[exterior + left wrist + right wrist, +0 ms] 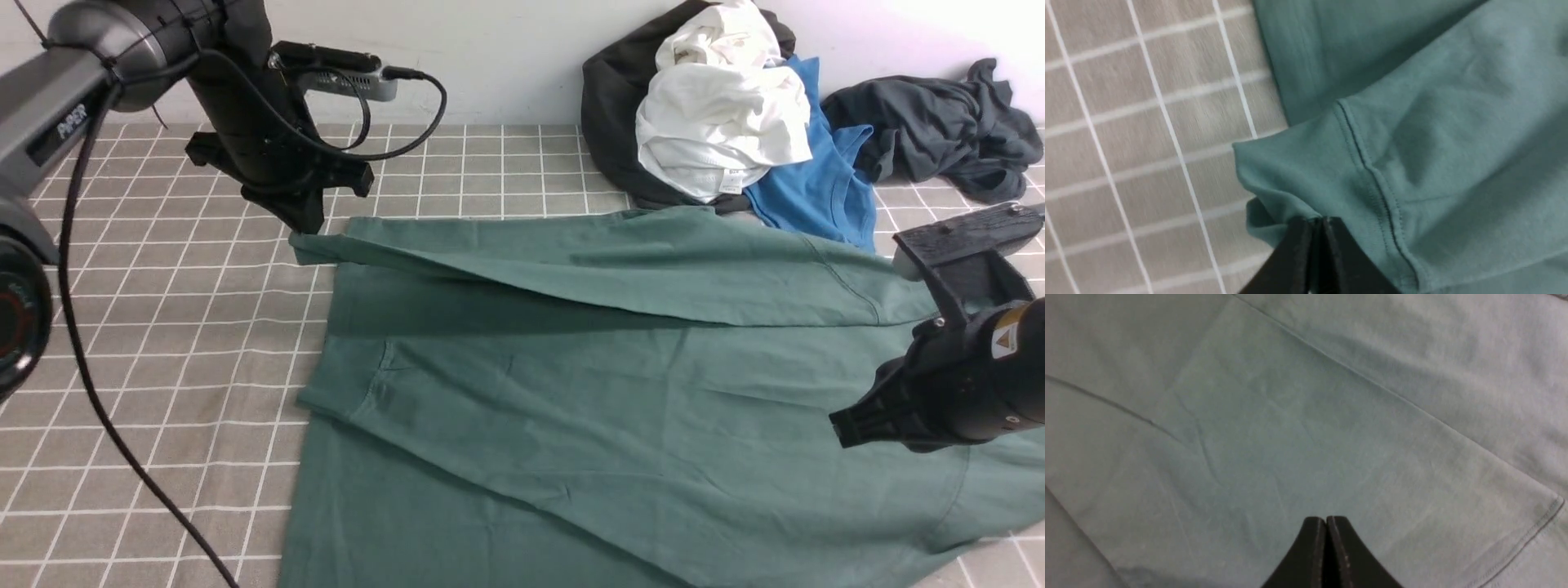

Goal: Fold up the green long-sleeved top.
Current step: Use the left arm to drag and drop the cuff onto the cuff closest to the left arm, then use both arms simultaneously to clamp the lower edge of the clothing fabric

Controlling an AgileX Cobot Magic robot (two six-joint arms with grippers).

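- Green cotton takes up most of the checked cover [163,327]: the top [571,392] lies spread flat in the middle, and its near edge runs out of sight at the front.
- One sleeve [620,265] is drawn across the body from the right shoulder toward the far-left corner. It is taut and a little raised, with a shadow under it. I'd say it is being laid in over the body as the first fold.
- The left gripper [306,220] stands at the cuff [1298,171], jaws pressed together on its edge. Up close the cloth bunches right at the tips [1316,222], so it reads as a pinch, though I can't make out how much fabric is between them.
- The right gripper [849,429] hangs over the top's right side, jaws pressed together with nothing in them [1325,520]. It is not pinning the body down; it is clear of the cloth.
- The cuff pokes just past the top's left edge onto bare cover. For a square fold it would want setting down inside that edge.
- Left of the top the cover is open, with plenty of room to swing. At the far right a pile [718,122] of other clothes sits against the wall and right up to the top's far edge, so there is little slack there.
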